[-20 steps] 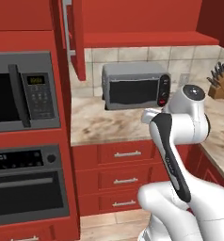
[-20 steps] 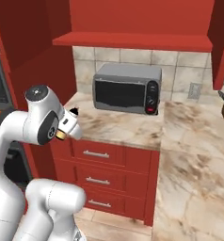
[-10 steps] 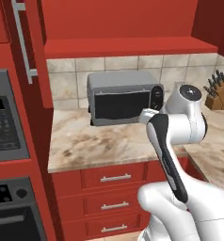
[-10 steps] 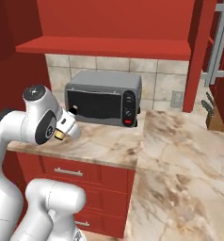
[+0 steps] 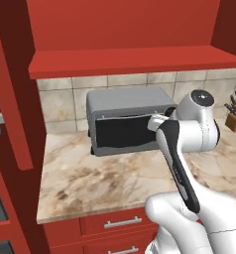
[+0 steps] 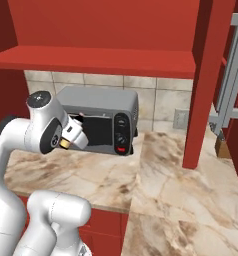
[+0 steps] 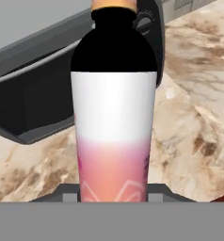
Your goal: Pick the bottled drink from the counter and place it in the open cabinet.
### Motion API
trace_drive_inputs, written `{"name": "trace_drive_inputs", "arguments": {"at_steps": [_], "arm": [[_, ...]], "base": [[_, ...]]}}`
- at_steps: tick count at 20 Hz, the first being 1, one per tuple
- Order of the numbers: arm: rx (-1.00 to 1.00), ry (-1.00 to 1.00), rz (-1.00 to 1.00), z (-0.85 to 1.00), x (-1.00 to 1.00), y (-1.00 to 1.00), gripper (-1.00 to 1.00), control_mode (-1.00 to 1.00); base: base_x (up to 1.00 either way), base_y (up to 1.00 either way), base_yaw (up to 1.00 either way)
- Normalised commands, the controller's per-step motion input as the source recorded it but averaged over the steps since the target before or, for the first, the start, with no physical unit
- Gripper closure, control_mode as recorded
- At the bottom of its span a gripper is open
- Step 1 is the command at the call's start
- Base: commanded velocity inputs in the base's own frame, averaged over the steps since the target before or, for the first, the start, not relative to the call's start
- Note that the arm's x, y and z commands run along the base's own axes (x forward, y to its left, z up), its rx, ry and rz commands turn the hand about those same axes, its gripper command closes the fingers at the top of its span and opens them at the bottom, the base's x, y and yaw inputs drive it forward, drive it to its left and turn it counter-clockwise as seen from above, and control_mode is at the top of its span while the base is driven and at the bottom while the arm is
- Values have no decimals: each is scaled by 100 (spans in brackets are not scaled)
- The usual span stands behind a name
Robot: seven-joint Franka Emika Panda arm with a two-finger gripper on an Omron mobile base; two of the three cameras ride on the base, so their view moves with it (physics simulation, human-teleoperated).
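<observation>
Since the base has driven rightward over the last second, the microwave wall has slid out of both base views and the open cabinet (image 5: 130, 62) now sits squarely ahead, above the toaster oven (image 5: 127, 119); judging by this, the carry is nearly done and lifting comes next. The gripper (image 6: 76, 131) stays clamped on the bottled drink (image 7: 115, 117), held above the counter (image 5: 105, 178) before the oven. In the hand view, its long axis runs along the fingers, cap pointing away from the hand.
</observation>
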Motion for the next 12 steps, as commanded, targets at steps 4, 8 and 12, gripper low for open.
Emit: {"name": "trace_drive_inputs", "arguments": {"at_steps": [4,8,12], "arm": [[0,0,0,0,0,0,100,100],[0,0,0,0,0,0,100,100],[0,0,0,0,0,0,100,100]], "base": [[12,0,0],[0,0,0],[0,0,0]]}}
